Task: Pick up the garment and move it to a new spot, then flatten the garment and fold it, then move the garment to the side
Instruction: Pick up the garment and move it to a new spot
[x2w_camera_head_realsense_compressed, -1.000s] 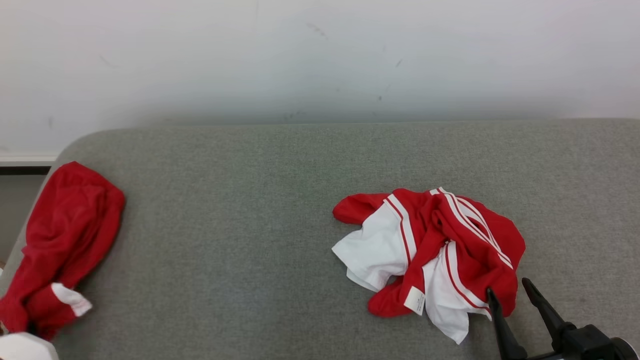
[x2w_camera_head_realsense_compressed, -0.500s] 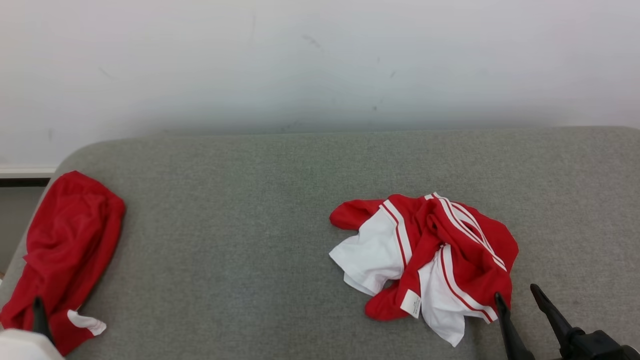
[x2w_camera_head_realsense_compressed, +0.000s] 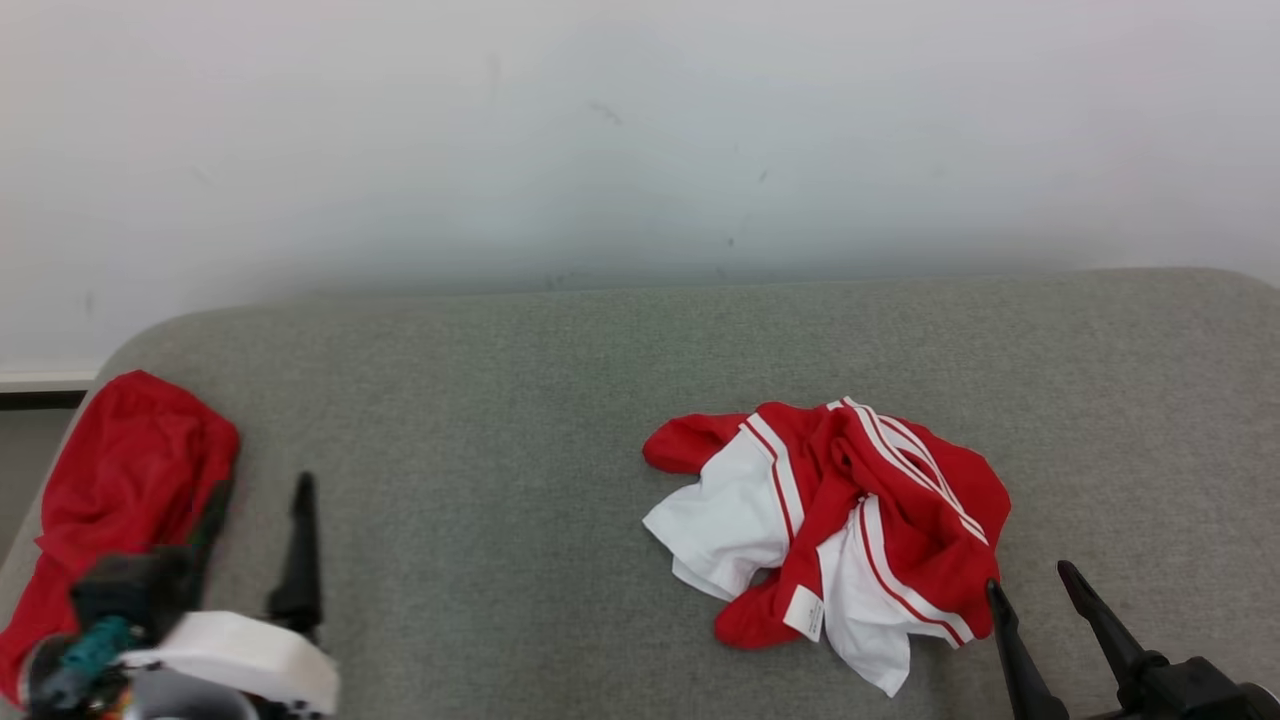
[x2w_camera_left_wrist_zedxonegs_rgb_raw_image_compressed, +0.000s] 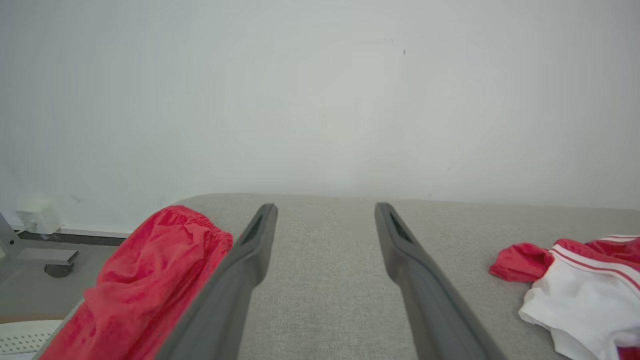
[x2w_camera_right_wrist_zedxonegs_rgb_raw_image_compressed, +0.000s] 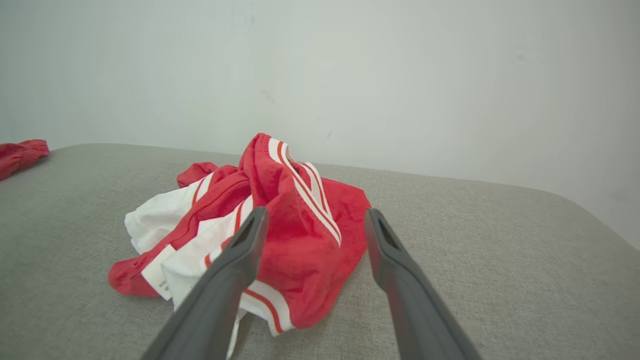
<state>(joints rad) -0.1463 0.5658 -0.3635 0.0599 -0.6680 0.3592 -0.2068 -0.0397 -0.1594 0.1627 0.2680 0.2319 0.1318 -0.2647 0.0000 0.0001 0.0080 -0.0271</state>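
A plain red garment (x2w_camera_head_realsense_compressed: 130, 470) lies bunched at the left end of the grey padded table (x2w_camera_head_realsense_compressed: 500, 420), partly over its edge. My left gripper (x2w_camera_head_realsense_compressed: 258, 487) stands open at that garment's right side, one finger over its edge, nothing between the fingers; in the left wrist view the left gripper (x2w_camera_left_wrist_zedxonegs_rgb_raw_image_compressed: 326, 207) frames bare table with the red garment (x2w_camera_left_wrist_zedxonegs_rgb_raw_image_compressed: 145, 280) to the left. A crumpled red-and-white striped garment (x2w_camera_head_realsense_compressed: 850, 510) lies right of centre. My right gripper (x2w_camera_head_realsense_compressed: 1030, 578) is open just at its near right edge, pointing at the striped garment (x2w_camera_right_wrist_zedxonegs_rgb_raw_image_compressed: 280, 200).
A pale wall rises straight behind the table. The table's left corner is rounded, and beyond it is floor with a caster wheel (x2w_camera_left_wrist_zedxonegs_rgb_raw_image_compressed: 57, 270). Bare grey surface stretches between the two garments and to the right of the striped one.
My left gripper has opened and let go of the red garment, then risen into view to its right. The head camera has tilted a little. The right gripper has hardly moved.
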